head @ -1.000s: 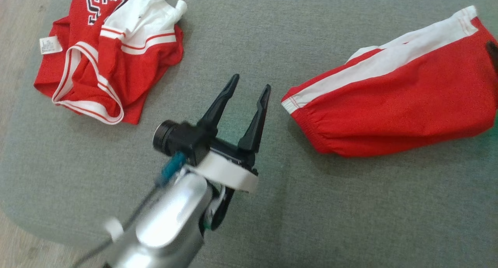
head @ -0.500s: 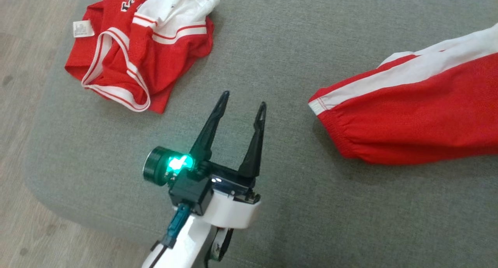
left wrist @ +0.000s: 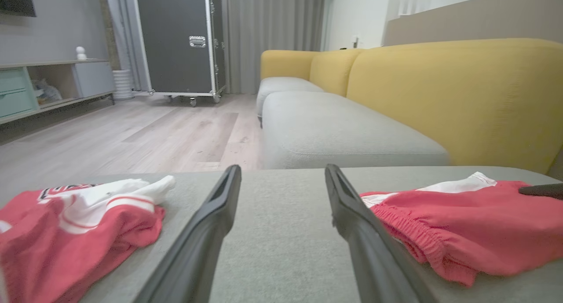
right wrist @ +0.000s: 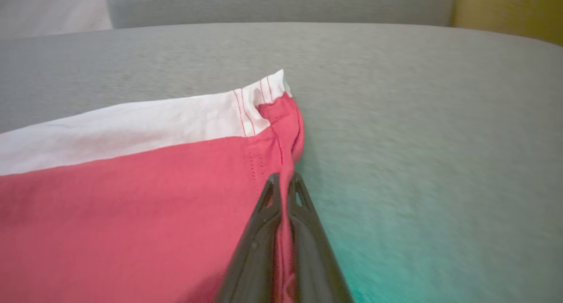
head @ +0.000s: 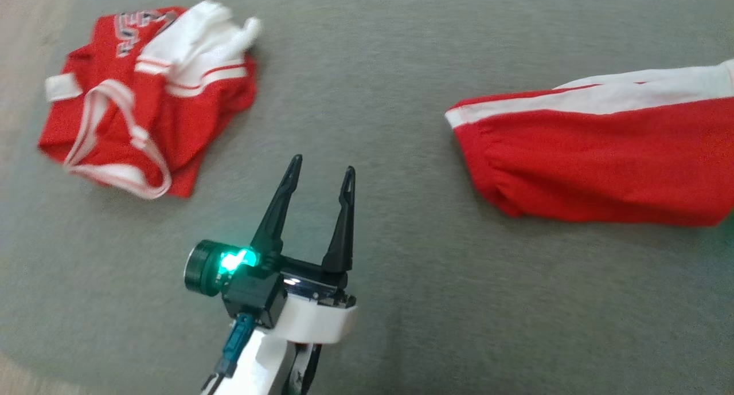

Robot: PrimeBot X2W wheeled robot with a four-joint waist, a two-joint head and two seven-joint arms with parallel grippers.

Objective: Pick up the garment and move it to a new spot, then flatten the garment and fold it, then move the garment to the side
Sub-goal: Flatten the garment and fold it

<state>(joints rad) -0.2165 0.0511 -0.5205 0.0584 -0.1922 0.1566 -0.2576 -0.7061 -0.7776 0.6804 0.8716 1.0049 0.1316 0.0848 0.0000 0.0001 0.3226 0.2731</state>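
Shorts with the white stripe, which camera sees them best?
The head view: from above it shows the shorts laid out, stripe and gathered waistband, though the edge cuts them off. The right wrist view shows one corner pinched in the right pincer. The left wrist view sees them low, from the side.

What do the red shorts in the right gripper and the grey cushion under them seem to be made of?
Red shorts: probably a thin, matte knit sports fabric, perhaps polyester. It drapes softly, shows fine stitching at the hem, and pinches flat in the shut right gripper.
Grey cushion: it looks like a woven upholstery textile, matte, with a fine flecked weave.
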